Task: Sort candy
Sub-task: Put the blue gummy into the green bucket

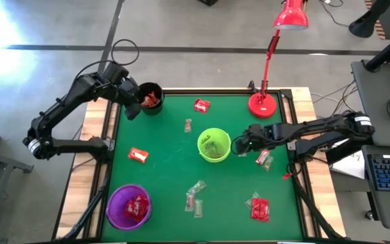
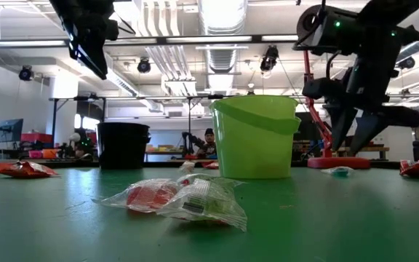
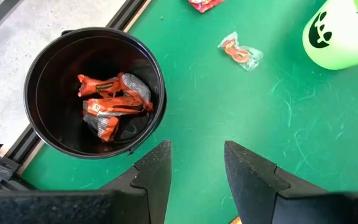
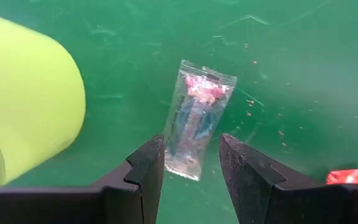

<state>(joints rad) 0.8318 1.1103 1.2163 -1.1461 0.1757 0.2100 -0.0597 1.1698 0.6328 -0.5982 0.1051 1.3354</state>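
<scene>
Wrapped candy lies scattered on the green table point(image 1: 168, 169), some pieces red and some clear. My right gripper point(image 4: 191, 158) hangs open just right of the green cup point(image 1: 214, 144). Its fingertips stand on either side of a clear-wrapped candy point(image 4: 194, 121) that lies flat on the table below them, also seen in the low view point(image 2: 338, 171). My left gripper point(image 3: 197, 162) is open and holds nothing, beside the black cup point(image 3: 42, 74) at the far left. That cup holds orange-wrapped candy point(image 3: 110, 102).
A purple cup point(image 1: 117, 210) with red candy stands near the front left. A red desk lamp point(image 1: 263, 103) stands at the far right. Loose pieces include red candy point(image 1: 202, 105), point(image 1: 138, 155), point(image 1: 259, 208) and clear candy point(image 1: 195, 193), point(image 1: 187, 125). A red piece point(image 4: 353, 176) lies near my right gripper.
</scene>
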